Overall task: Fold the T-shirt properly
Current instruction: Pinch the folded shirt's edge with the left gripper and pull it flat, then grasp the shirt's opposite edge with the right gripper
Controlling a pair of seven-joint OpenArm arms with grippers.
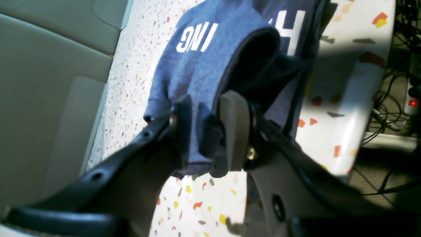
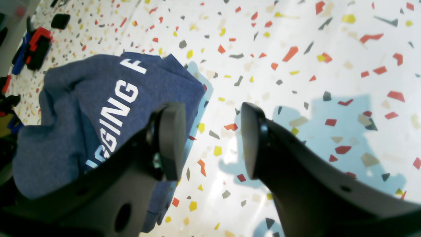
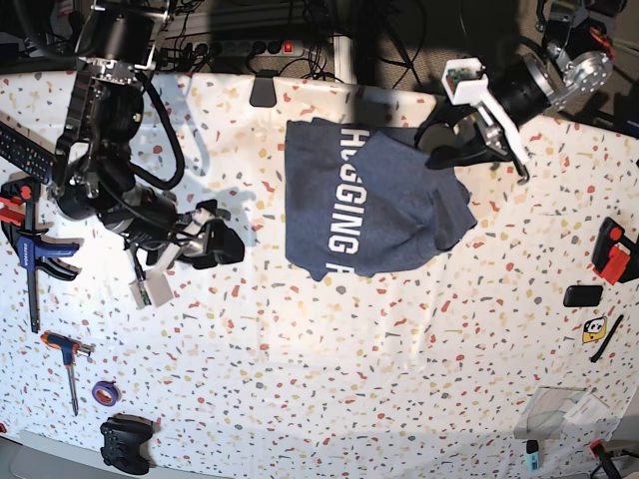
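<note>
Clutter sits at the far left of the speckled worktop [image 3: 329, 369], well away from the T-shirt [image 3: 364, 200]: a blue and black clamp [image 3: 35, 249], a small screwdriver [image 3: 68, 359], a roll of tape [image 3: 105, 392] and a black game controller [image 3: 125, 442]. Between these and the shirt hangs the right end effector [image 3: 205, 239], clear of the cloth; in the right wrist view its two black fingers [image 2: 171, 144] stand wide apart above bare worktop, the shirt's edge just beside one of them. The T-shirt itself lies near the middle of the worktop toward the back edge, dark blue-grey, rumpled, white lettering facing up and partly folded over. At the shirt's upper right corner is the left end effector [image 3: 449, 150], and the left wrist view shows it closing on a bunched hem of the fabric [image 1: 200, 131], which is lifted off the surface there. Farther right of the shirt lie a red and black tool [image 3: 609, 249] and a small black block [image 3: 582, 295].
</note>
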